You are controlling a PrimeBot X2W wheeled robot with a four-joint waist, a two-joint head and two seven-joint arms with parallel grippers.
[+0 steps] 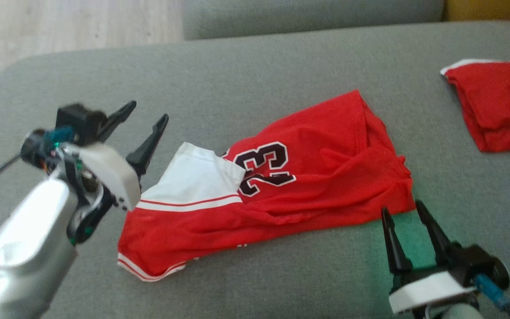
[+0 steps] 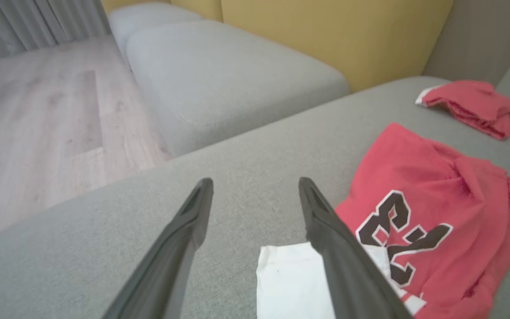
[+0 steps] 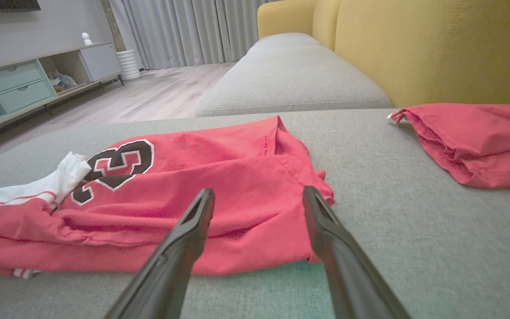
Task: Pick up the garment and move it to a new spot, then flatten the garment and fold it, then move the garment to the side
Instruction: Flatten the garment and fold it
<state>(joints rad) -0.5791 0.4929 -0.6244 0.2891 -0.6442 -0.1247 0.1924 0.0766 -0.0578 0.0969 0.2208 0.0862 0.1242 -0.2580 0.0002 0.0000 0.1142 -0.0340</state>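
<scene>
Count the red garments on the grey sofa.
2. The garment with number 23 lies crumpled in the middle; the other garment lies apart at the far right, partly cut by the picture edge.

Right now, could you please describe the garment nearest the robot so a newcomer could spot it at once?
Start at the wide grey sofa cushion before the robot. Near its middle lies a crumpled red garment. Unlike the second red garment at the robot's far right, it carries a black 23 and a white panel.
</scene>
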